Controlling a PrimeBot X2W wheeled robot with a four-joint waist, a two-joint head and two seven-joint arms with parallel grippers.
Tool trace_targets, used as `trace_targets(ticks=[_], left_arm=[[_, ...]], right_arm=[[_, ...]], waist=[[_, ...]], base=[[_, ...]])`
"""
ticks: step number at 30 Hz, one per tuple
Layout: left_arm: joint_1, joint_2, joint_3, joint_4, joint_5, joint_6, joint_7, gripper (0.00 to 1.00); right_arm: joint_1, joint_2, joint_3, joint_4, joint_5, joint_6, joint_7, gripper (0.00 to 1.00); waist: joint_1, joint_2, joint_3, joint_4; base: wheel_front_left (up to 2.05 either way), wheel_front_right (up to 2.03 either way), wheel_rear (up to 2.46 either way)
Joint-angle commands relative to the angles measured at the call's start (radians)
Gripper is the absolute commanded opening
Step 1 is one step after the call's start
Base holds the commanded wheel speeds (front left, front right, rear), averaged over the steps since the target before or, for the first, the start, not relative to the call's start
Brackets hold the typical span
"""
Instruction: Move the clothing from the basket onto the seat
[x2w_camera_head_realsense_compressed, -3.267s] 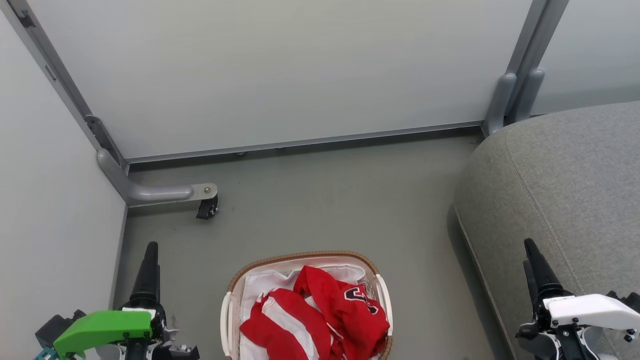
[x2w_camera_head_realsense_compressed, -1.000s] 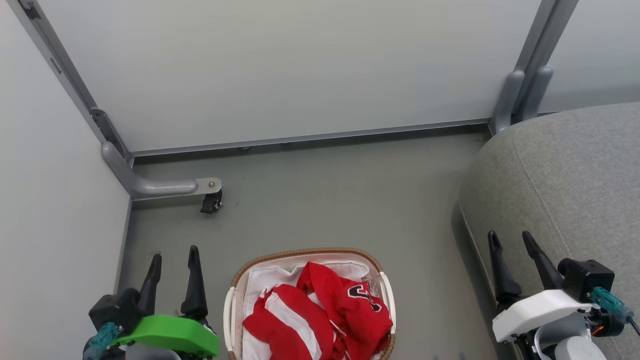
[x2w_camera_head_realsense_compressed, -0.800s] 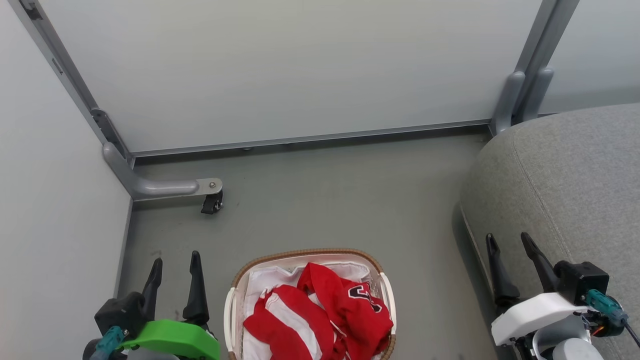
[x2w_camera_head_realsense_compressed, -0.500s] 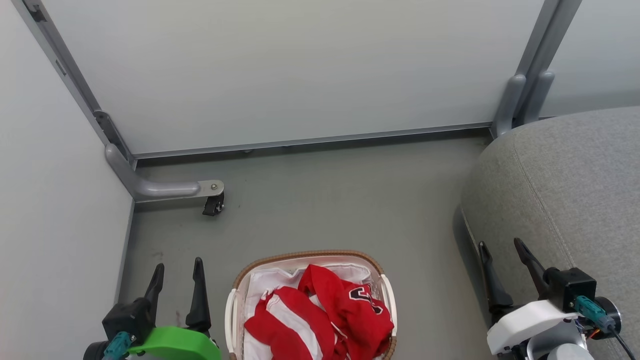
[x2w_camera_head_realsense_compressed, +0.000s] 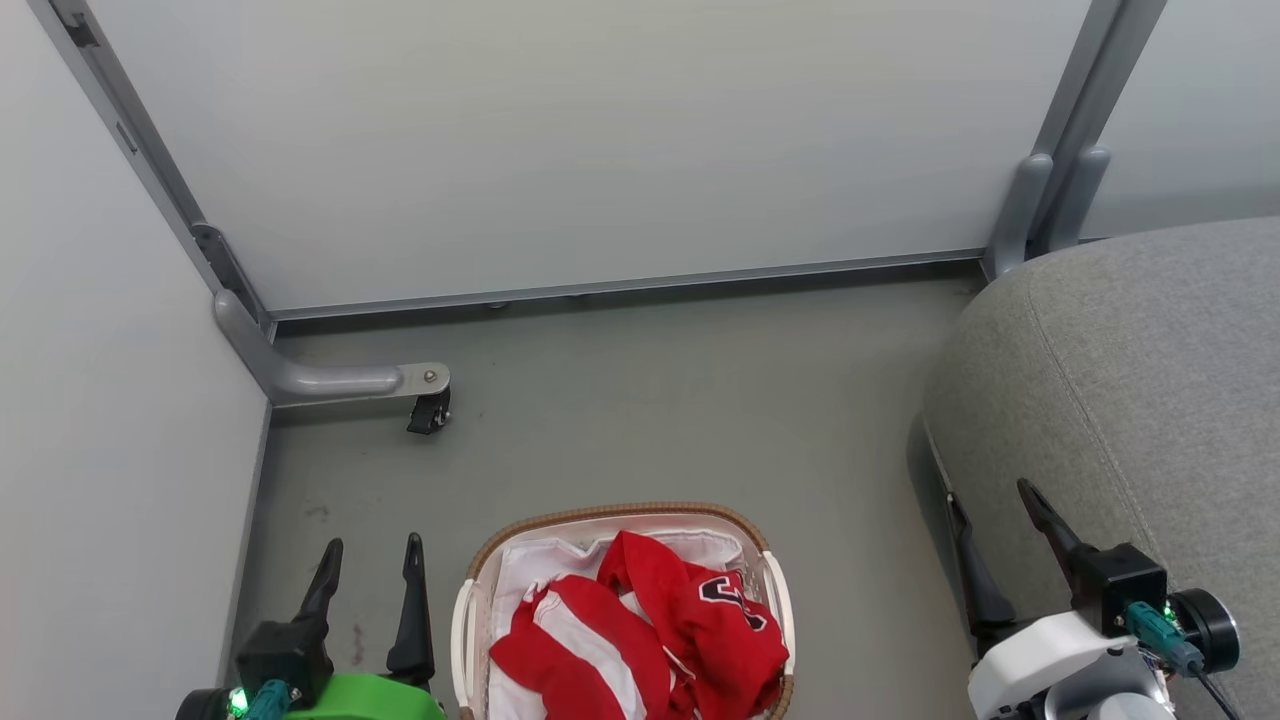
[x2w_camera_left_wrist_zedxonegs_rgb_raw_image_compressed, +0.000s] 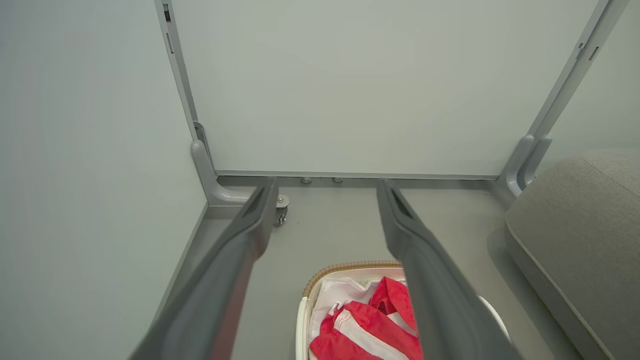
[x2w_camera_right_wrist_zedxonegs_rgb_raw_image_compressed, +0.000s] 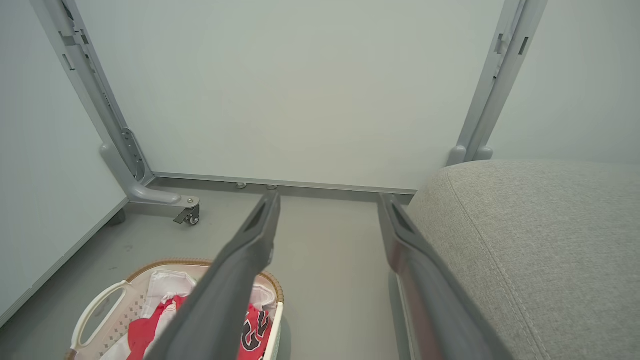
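The white basket (x2w_camera_head_realsense_compressed: 768, 600) with its brown rim stands on the floor at the bottom middle, holding the red clothing (x2w_camera_head_realsense_compressed: 640, 640): a striped piece and one with dark letters (x2w_camera_head_realsense_compressed: 725, 590). The white liner (x2w_camera_head_realsense_compressed: 540, 560) shows under them. My left gripper (x2w_camera_head_realsense_compressed: 370, 555) is open, left of the basket and apart from it. My right gripper (x2w_camera_head_realsense_compressed: 990, 500) is open at the front edge of the grey seat (x2w_camera_head_realsense_compressed: 1140, 380). From the left wrist, the basket (x2w_camera_left_wrist_zedxonegs_rgb_raw_image_compressed: 320, 280) and clothing (x2w_camera_left_wrist_zedxonegs_rgb_raw_image_compressed: 370, 330) lie below the open fingers (x2w_camera_left_wrist_zedxonegs_rgb_raw_image_compressed: 250, 225). The right wrist view has the basket (x2w_camera_right_wrist_zedxonegs_rgb_raw_image_compressed: 100, 305) at lower left and the seat (x2w_camera_right_wrist_zedxonegs_rgb_raw_image_compressed: 540, 240) at right.
Pale partition panels (x2w_camera_head_realsense_compressed: 560, 150) close off the back and left. A grey foot with a castor (x2w_camera_head_realsense_compressed: 425, 410) sticks out from the left corner. Grey floor (x2w_camera_head_realsense_compressed: 680, 400) lies between the basket, the panels and the seat.
Both grippers stayed open and drew back toward the bottom of the head view. The camera shifted slightly. Basket and clothing have not moved.
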Motion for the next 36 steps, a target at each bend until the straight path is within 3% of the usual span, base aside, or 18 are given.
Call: trace_targets(ticks=[1, 8, 36], left_arm=[[0.009, 0.007, -0.002, 0.002, 0.017, -0.004, -0.008, 1.0], [0.015, 0.007, -0.009, 0.005, 0.067, -0.003, -0.021, 1.0], [0.005, 0.007, -0.008, 0.003, 0.055, -0.005, -0.017, 1.0]], right_arm=[[0.015, -0.006, 0.001, 0.002, -0.023, 0.0, -0.008, 1.0], [0.02, -0.007, 0.011, -0.001, -0.067, 0.0, -0.019, 1.0], [0.002, -0.007, 0.002, -0.011, -0.054, 0.0, -0.019, 1.0]], waist=[[0.0, -0.0001, 0.0, 0.0], [0.0, -0.0001, 0.001, 0.0], [0.0, -0.0001, 0.022, -0.005]], base=[[0.0, 0.0, 0.0], [0.0, 0.0, 0.0], [0.0, 0.0, 0.0]])
